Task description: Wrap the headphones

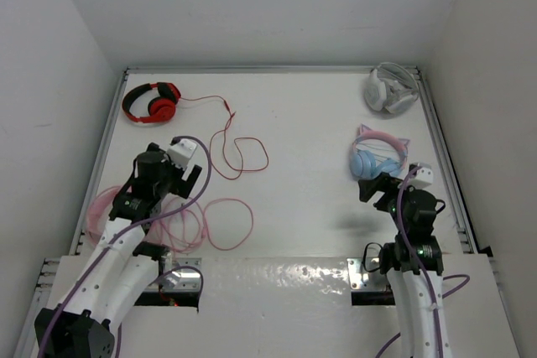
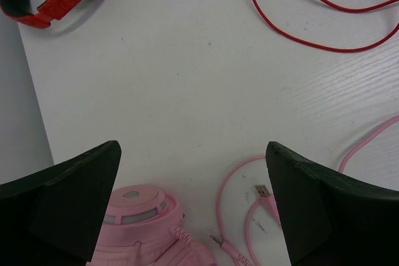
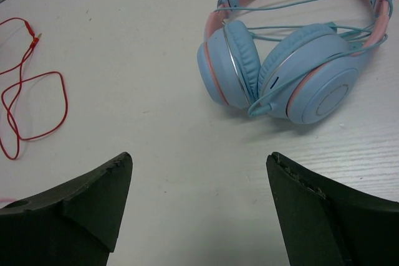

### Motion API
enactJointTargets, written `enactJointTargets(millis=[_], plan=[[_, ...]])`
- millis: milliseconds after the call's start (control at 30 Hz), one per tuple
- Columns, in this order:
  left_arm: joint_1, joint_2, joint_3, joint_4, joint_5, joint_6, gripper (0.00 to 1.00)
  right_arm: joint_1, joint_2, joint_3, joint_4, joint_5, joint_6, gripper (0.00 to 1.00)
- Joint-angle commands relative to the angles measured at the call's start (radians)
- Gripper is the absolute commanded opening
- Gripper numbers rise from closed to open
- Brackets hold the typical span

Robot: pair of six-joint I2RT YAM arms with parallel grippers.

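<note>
Light blue plastic headphones with pink cat-ear headband lie just ahead of the right jaws. Both right and left jaws gape wide, empty. Four sets on the white counter: this, a red headset, a pink headset, a white headset.

On my feed the headphones are light blue with a pink band. Another pair is red and black with a red cable, and a third pair is all pink. The tabletop is white.

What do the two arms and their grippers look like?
The left arm and right arm have white shells, black joints and a purple cable each. The left gripper and right gripper have black, wedge-shaped fingers.
</note>
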State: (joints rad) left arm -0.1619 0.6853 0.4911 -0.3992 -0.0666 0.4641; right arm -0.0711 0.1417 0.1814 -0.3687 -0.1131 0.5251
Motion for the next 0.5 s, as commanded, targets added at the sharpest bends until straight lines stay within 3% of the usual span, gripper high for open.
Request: enactJointTargets(millis=[0, 467], plan=[[0.004, -0.015, -0.005, 0.053, 0.014, 0.008, 1.00, 0.005, -0.011, -0.008, 0.027, 0.007, 0.000, 0.87], [0.004, -0.010, -0.006, 0.060, -0.001, 0.012, 1.00, 0.004, -0.001, -0.017, 0.034, 0.026, 0.003, 0.89]])
